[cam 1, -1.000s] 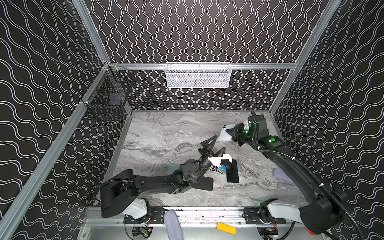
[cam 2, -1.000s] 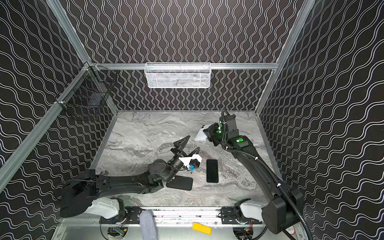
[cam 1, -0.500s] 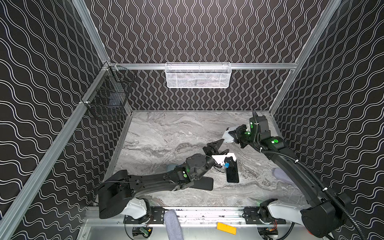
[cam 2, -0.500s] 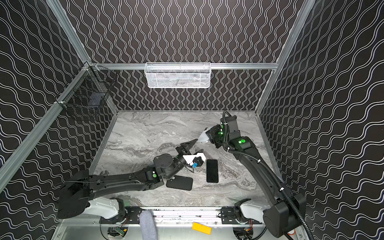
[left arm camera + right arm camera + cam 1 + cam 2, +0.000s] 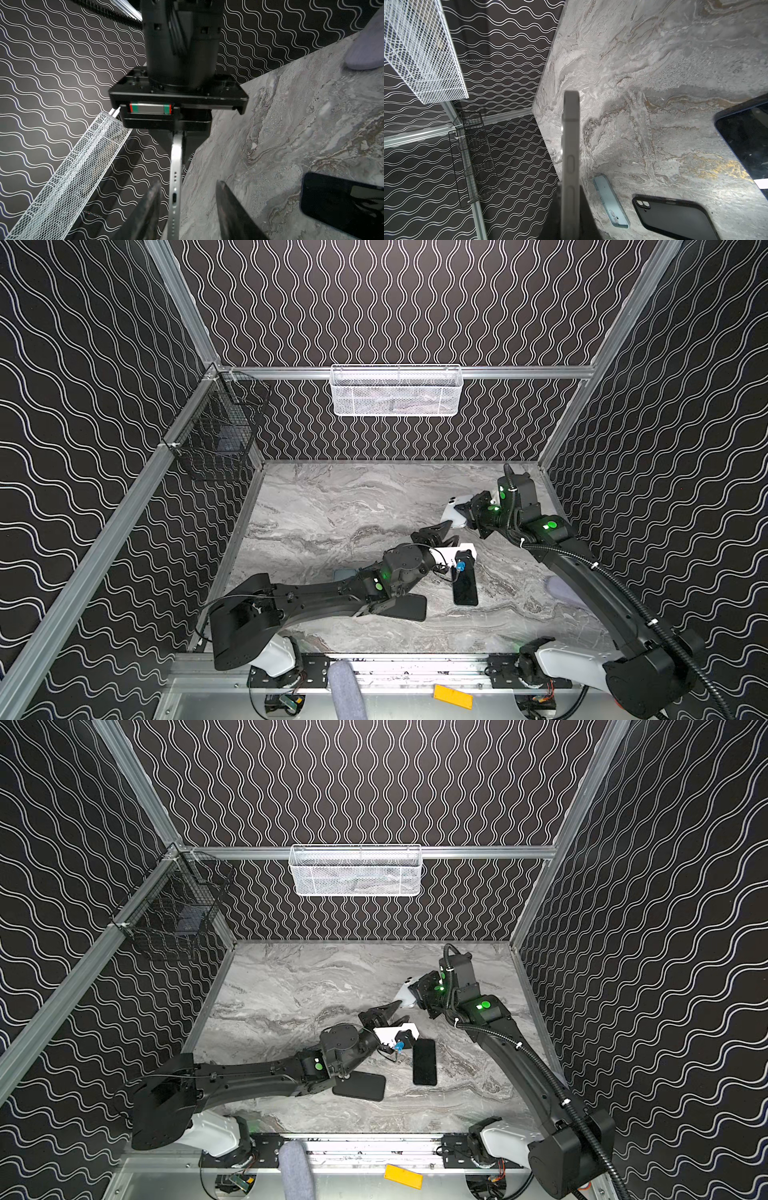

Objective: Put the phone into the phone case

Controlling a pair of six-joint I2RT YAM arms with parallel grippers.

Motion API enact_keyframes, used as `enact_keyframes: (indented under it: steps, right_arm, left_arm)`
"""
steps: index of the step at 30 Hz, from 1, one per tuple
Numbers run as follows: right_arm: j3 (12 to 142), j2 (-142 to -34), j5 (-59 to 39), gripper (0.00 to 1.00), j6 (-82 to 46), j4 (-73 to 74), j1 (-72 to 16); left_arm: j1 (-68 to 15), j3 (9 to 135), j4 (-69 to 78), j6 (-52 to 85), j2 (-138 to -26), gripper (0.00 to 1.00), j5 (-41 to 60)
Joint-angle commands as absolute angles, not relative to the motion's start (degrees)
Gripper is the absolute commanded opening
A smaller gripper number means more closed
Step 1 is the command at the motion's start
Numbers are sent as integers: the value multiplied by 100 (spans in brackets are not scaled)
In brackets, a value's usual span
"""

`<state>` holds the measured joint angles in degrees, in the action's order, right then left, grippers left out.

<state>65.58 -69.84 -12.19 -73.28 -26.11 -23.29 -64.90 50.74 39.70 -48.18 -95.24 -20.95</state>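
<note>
— Left of the black phone, what lies on the desk?

— Farthest to its left is a blue case, lying flat. In both top views the left arm hides most of it. Closer to the black phone lies a black case, also flat, with one end under that same arm.

— And the left tool?

— It is just behind the black phone, a little to its left. Its fingers stand apart, one on each side of the bottom end of the white phone. The left wrist view shows a gap on both sides.

— So where is the white phone?

— Behind the black phone, tilted in the air, its back facing up, and well apart from both cases.

— What holds it?

— The right tool, behind and slightly right of the black phone, is clamped on it. In the right wrist view the dark fingers press against both of its faces.

— And the black phone itself?

— It lies flat on the desk, screen up, with neither tool on it.
</note>
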Motion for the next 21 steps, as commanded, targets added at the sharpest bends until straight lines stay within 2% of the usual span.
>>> enact_keyframes:
  steps: [1, 7, 13, 18, 21]
  right_arm:
    - [6531, -6956, -1261, 0, -7440, -2381, -2369]
    - [6590, -7018, -1266, 0, -7427, -2381, -2449]
    - [6610, -7046, -1266, 0, -7419, -2372, -2470]
    - [6654, -7097, -1266, 0, -7393, -2381, -2468]
    - [6682, -7119, -1257, 0, -7375, -2384, -2465]
  left_arm:
    - [-6435, 5158, 4063, -4718, -9570, 43, -2073]
    - [-6282, 5227, 3951, -4631, -9617, 30, -1992]
    - [-6224, 5304, 3826, -4536, -9668, 12, -1887]
    - [-6223, 5385, 3695, -4506, -9685, 7, -1812]
    - [-6218, 5396, 3670, -4493, -9694, 0, -1814]
